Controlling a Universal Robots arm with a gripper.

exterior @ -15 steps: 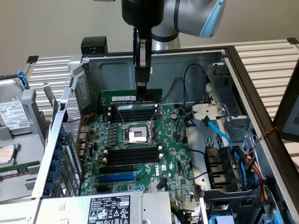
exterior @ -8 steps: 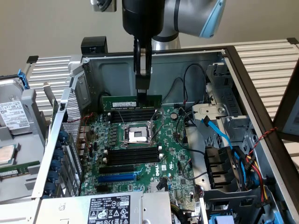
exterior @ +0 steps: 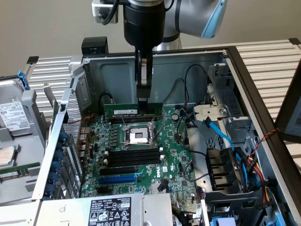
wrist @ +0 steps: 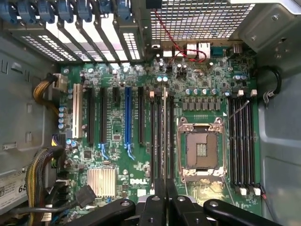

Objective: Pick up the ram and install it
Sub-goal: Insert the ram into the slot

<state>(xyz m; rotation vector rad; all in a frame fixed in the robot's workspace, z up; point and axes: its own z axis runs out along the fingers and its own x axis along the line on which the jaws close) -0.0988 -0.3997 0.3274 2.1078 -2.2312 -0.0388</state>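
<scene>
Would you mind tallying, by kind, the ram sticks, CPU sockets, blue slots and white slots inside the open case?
ram: 1
CPU socket: 1
blue slot: 1
white slot: 1
Total: 4

Shiny bare metal on CPU socket [exterior: 139, 136]; around it, glossy green laminate of motherboard [exterior: 178, 174]; beside it, matt black plastic memory slots [exterior: 134, 155]; near it, semi-gloss green ram [exterior: 133, 111], dull grey sheet-metal case [exterior: 188, 70]
</scene>
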